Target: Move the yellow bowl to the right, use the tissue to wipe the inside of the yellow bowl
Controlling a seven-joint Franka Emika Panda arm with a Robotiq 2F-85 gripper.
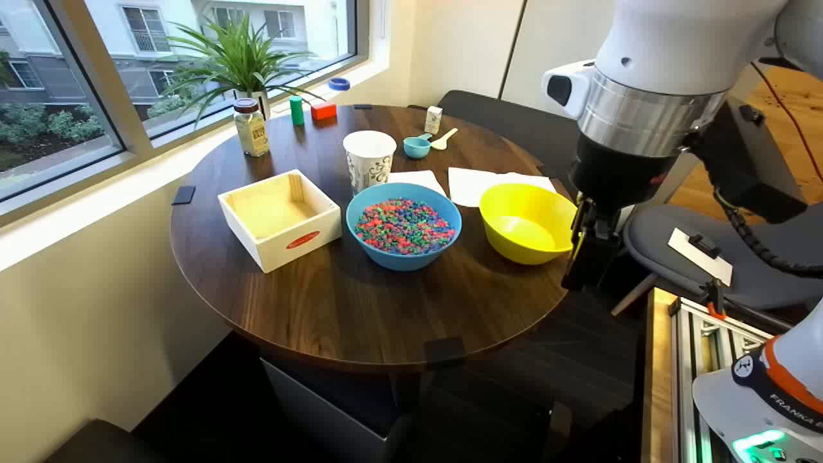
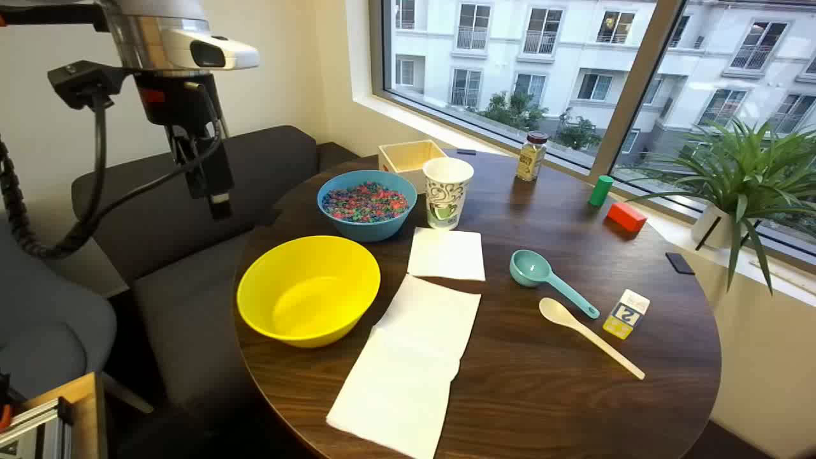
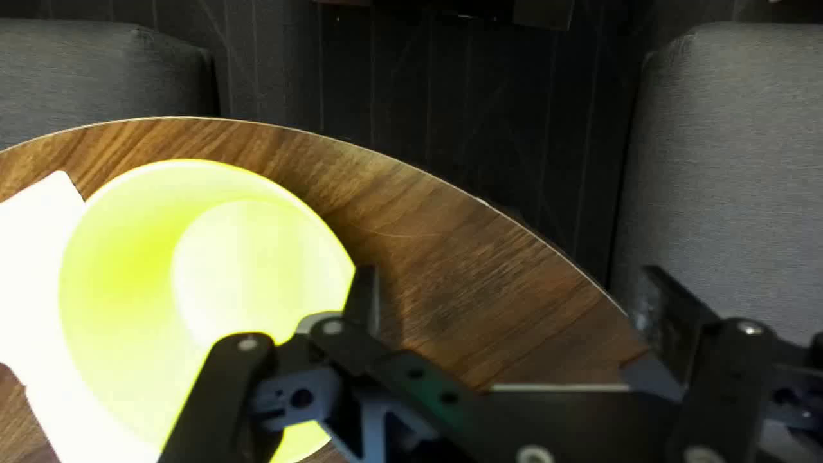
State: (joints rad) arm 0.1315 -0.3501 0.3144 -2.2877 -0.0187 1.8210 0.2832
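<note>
Yellow bowl (image 2: 309, 293) sits near table (image 2: 554, 395) edge, plain inside showing; white tissue (image 2: 405, 357) lies flat just beside it. Blue bowl (image 1: 405, 262) holds multicoloured pieces (image 1: 405, 225); wooden box (image 1: 276, 215) open-topped; paper cup (image 2: 447, 197) upright, contents hidden. Gripper (image 3: 514, 302) fingers spread wide, near yellow bowl, gap showing in an exterior view.

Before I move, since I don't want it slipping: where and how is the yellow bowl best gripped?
Probably pinch the yellow bowl by its rim, from above, on the side away from the long white tissue. The bowl stands upright, with an open top and flaring wall, so the spread fingers could straddle the rim, one inside, one outside.
</note>
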